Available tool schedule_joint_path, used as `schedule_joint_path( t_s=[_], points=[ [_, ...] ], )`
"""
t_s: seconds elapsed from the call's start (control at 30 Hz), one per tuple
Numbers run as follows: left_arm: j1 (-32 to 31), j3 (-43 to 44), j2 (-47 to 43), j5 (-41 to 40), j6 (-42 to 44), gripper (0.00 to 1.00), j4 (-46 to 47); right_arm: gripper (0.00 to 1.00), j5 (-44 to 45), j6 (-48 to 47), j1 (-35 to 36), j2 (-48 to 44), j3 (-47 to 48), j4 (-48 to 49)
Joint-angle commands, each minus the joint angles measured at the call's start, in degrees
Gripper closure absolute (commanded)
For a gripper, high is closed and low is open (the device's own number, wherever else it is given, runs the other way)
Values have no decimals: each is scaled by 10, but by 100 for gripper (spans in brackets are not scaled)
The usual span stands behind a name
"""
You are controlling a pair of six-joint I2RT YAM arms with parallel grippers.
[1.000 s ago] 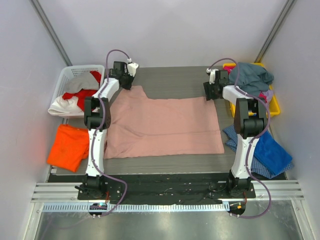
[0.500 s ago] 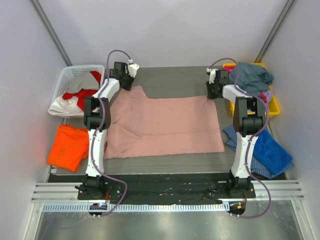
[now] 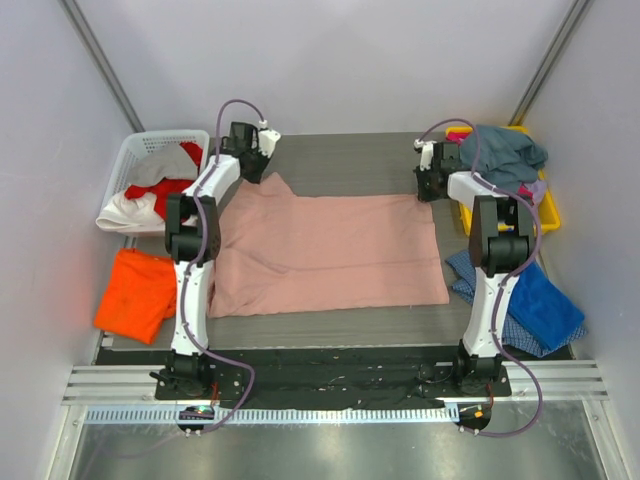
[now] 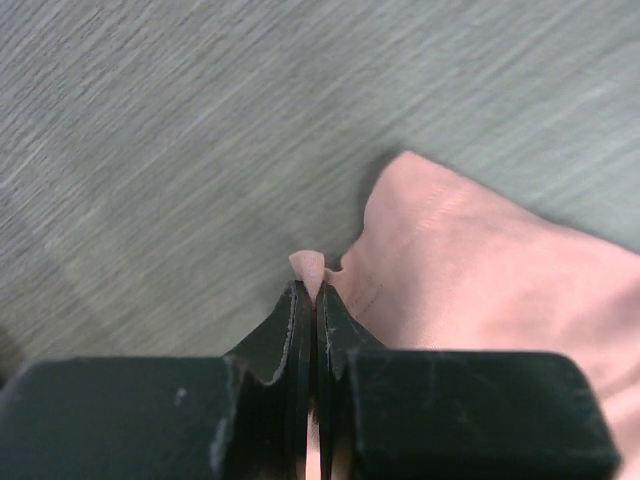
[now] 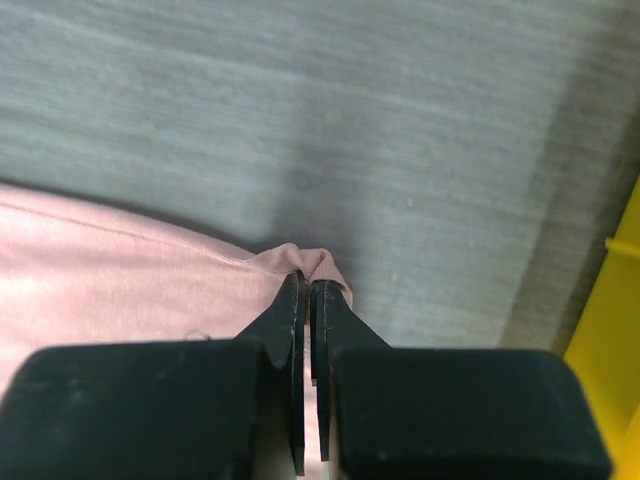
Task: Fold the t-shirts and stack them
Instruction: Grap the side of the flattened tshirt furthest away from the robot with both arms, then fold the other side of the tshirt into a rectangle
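A large dusty-pink t-shirt (image 3: 330,250) lies spread flat across the grey table. My left gripper (image 3: 262,172) is shut on its far left corner, and a nub of pink cloth (image 4: 308,266) pokes out between the fingertips. My right gripper (image 3: 424,190) is shut on the far right corner, with a small fold of pink hem (image 5: 318,266) pinched between its fingers. A folded orange t-shirt (image 3: 136,292) rests at the table's left edge. A blue t-shirt (image 3: 540,300) lies crumpled at the right.
A white basket (image 3: 140,150) at the far left holds red, white and grey shirts. A yellow bin (image 3: 548,210) at the far right carries a grey-teal shirt (image 3: 505,152). The yellow bin's wall (image 5: 615,330) stands close to the right of my right gripper.
My right gripper has closed onto the pink shirt's far right corner. The left gripper keeps its grip and has edged slightly toward the front, raising the corner a little.
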Motion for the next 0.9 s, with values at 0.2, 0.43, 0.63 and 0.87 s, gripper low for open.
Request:
schedule_joint_path(
  t_s=[0.2, 0.43, 0.63, 0.87],
  points=[
    [-34, -56, -145, -26, 15, 100, -46, 99, 2, -12, -6, -125, -43, -41],
    [-35, -121, -210, -30, 23, 100, -54, 99, -12, -20, -5, -175, -87, -54],
    [-36, -193, -273, -26, 35, 100, -54, 99, -25, -22, -5, -215, -124, -60],
    [-35, -256, -340, -16, 34, 100, -53, 99, -34, -26, -5, -252, -153, -70]
  ],
)
